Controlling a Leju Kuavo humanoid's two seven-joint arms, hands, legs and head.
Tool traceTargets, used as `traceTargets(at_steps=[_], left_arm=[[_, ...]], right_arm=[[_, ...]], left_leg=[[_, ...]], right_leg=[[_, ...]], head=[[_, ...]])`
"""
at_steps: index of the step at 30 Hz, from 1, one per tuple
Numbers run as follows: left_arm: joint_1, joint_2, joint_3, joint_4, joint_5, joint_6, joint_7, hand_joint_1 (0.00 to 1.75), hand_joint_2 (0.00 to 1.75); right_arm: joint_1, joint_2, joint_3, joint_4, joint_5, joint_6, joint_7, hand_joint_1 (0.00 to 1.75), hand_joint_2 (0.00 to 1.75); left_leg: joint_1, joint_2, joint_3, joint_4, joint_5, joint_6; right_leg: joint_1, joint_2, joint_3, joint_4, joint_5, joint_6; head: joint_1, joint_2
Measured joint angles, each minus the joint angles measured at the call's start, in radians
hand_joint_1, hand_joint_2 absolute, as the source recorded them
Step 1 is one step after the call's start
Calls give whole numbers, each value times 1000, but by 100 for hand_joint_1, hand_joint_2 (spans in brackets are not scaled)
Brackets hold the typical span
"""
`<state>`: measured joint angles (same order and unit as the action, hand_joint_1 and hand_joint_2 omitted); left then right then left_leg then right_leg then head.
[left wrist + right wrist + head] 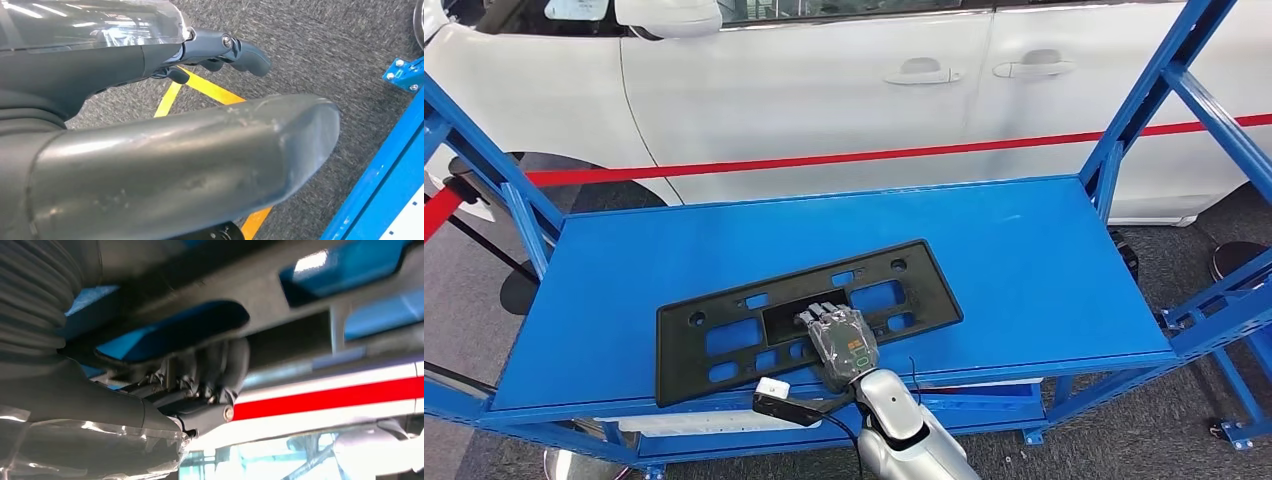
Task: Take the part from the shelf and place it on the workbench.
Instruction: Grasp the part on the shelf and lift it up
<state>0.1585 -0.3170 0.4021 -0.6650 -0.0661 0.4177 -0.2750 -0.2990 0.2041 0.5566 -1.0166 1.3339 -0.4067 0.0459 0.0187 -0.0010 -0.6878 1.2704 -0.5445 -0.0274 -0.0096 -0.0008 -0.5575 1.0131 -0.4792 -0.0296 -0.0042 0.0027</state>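
The part (724,335) is a long black plastic plate with several cut-outs, held a little askew just above the blue shelf (1044,270), toward its front left. My right hand (842,340) lies over the part's middle near the front edge. In the right wrist view its fingers (220,365) curl around a bar of the part (280,305), with blue shelf showing through the openings. My left hand (100,70) hangs over the grey carpet, holding nothing, its thumb (200,160) apart from the fingers (245,52).
Blue uprights (1144,95) frame the shelf at both ends. A white car (824,90) stands close behind it, with a red band (874,155) running across. Yellow floor tape (210,90) and a blue frame foot (405,75) lie below my left hand.
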Motion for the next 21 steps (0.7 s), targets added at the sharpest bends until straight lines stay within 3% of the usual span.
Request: traceTargets(at_steps=[2,4,7,10,17,19,20,21], left_arm=[[0,0,0,-1,3,0,-5,0,0],[0,0,0,-1,4,0,-10,0,0],[0,-1,2,-2,6,1,-16,0,0],[-1,-2,3,-2,8,0,-22,0,0],[-1,-2,3,-2,8,0,-25,0,0],[-1,-2,3,-2,8,-1,-27,0,0],[-1,-2,4,-2,8,-2,-29,0,0],[-1,-2,6,-2,16,0,-35,0,0]], right_arm=[[-5,0,0,4,-6,2,-1,175,175],[-15,0,0,6,-7,1,-1,175,175],[-28,-1,0,8,-7,-1,-2,175,175],[-32,-2,0,10,-9,0,-2,175,175],[-33,-3,0,10,-10,0,-2,175,175],[-32,-4,0,12,-11,0,-2,175,175],[-31,-6,0,13,-11,-2,-3,175,175],[-26,-8,0,5,-40,-12,-24,175,175]], left_leg=[[-1,0,57,-137,78,9],[-5,0,99,-235,109,19],[-6,0,107,-254,106,32],[2,2,116,-269,112,47],[1,3,117,-270,112,51],[0,4,116,-270,111,55],[0,5,115,-269,110,57],[-1,4,118,-268,108,56]], right_leg=[[2,3,11,1,-8,5],[5,5,14,2,-13,14],[6,6,16,-1,-15,31],[7,5,10,25,-36,42],[6,5,-3,51,-54,43],[5,5,-42,127,-92,45],[4,5,-76,190,-118,47],[4,5,-85,198,-105,46]], head=[[0,0],[1,0],[2,0],[4,0],[6,0],[7,0],[7,0],[7,0]])
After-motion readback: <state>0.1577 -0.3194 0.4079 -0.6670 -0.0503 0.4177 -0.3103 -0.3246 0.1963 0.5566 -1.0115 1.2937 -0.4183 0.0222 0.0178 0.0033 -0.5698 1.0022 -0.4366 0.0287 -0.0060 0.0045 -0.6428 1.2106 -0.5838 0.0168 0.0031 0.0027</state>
